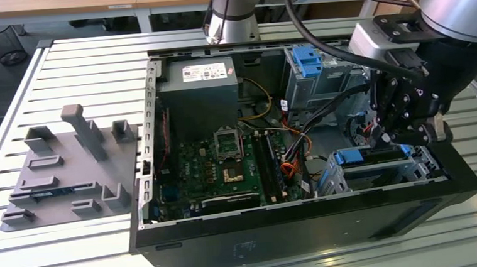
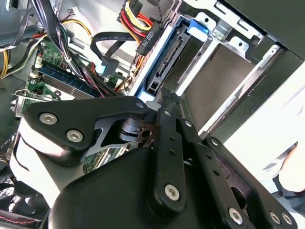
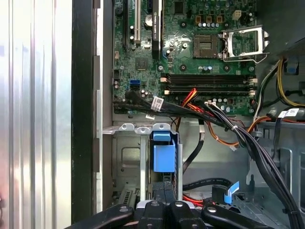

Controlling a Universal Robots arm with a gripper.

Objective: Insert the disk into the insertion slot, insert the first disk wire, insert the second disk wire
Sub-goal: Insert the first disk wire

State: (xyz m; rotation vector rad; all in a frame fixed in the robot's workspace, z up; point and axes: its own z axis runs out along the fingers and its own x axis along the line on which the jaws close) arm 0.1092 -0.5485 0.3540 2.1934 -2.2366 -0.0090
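Note:
The disk point(image 1: 363, 156), in its blue carrier, lies inside the insertion slot point(image 1: 392, 172), a light-grey metal cage in the open computer case, toward the exterior view's right. My gripper point(image 1: 387, 139) hangs just above it with its fingers shut together. In the second wrist view the gripper point(image 2: 164, 98) tips rest at the connector end of the disk point(image 2: 188, 59). A black flat data wire point(image 2: 102, 52) and a red-yellow-black power wire point(image 2: 147, 40) hang loose beside it, unplugged. In the first wrist view the gripper point(image 3: 164, 188) sits right behind the disk's blue carrier tab point(image 3: 164, 155).
A taller grey bay with a blue latch point(image 1: 309, 62) stands behind the cage. The motherboard point(image 1: 224, 166) and power supply point(image 1: 197, 80) fill the case. Cable bundles point(image 3: 228, 129) cross near the cage. A grey fixture with upright blocks point(image 1: 69, 170) sits at the exterior view's left.

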